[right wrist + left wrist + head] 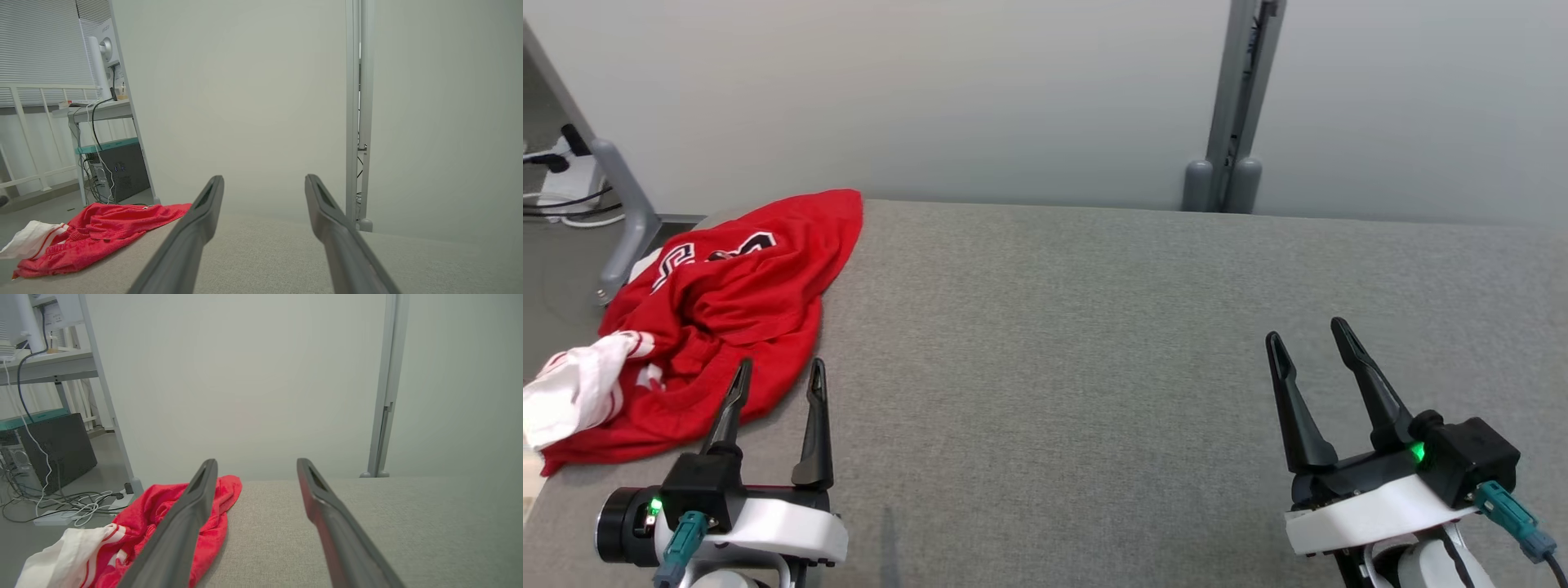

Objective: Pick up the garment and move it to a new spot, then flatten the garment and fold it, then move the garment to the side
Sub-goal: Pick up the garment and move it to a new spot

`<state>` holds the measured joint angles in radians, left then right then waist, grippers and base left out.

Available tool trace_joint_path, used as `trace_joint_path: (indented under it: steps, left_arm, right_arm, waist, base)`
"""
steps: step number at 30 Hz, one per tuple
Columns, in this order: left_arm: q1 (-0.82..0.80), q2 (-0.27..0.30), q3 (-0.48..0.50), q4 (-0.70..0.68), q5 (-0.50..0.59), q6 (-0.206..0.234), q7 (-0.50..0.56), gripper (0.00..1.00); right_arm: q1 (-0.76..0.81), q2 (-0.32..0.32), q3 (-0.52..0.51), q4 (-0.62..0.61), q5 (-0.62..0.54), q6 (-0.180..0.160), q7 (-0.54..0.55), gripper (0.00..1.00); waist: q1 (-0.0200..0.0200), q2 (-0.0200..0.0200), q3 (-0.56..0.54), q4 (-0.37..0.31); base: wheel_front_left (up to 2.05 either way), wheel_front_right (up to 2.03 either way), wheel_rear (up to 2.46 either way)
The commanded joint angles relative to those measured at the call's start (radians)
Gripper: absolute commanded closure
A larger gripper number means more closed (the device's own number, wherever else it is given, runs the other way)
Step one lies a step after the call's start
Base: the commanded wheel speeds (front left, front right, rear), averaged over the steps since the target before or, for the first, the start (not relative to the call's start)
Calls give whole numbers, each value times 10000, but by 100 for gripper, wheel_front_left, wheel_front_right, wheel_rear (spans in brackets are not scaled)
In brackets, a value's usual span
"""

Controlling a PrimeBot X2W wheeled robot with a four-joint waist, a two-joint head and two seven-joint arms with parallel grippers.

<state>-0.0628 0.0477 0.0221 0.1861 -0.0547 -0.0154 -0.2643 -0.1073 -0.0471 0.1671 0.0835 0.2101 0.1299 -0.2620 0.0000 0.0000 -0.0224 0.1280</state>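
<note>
The garment is a red jersey with white sleeves and lettering, lying crumpled at the far left edge of the grey table; part of it hangs over the left side. My left gripper is open just in front of it, one fingertip over the red cloth's near edge, holding nothing. In the left wrist view the garment lies under and left of the left finger. My right gripper is open at the lower right, far from the jersey. From the right wrist view the garment shows at the far left.
A pale wall backs the table, with a grey post on two feet behind the far edge. Left of the table stand a desk leg, a dark computer case and loose cables on the floor.
</note>
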Motion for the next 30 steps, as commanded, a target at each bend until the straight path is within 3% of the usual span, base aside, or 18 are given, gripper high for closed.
trace_joint_path:
  steps: [1,18,23,30]
  left_arm:
    - [-13,49,21,11,-67,27,-3,0]
    - [274,74,401,125,-50,43,-3,0]
    - [303,69,464,150,-37,29,-3,0]
    - [293,65,612,89,-96,79,-3,0]
  right_arm:
    - [110,-61,-32,45,89,15,-44,0]
    - [226,-58,195,303,815,10,-27,0]
    - [213,-62,253,344,817,10,-27,0]
    - [42,-62,430,399,714,10,-28,0]
  waist:
    - [0,0,-71,397]
    - [0,0,-319,3073]
    - [0,0,-322,3505]
    - [0,0,-251,3582]
  base:
    - [0,0,0]
    - [0,0,0]
    - [0,0,0]
    - [0,0,0]
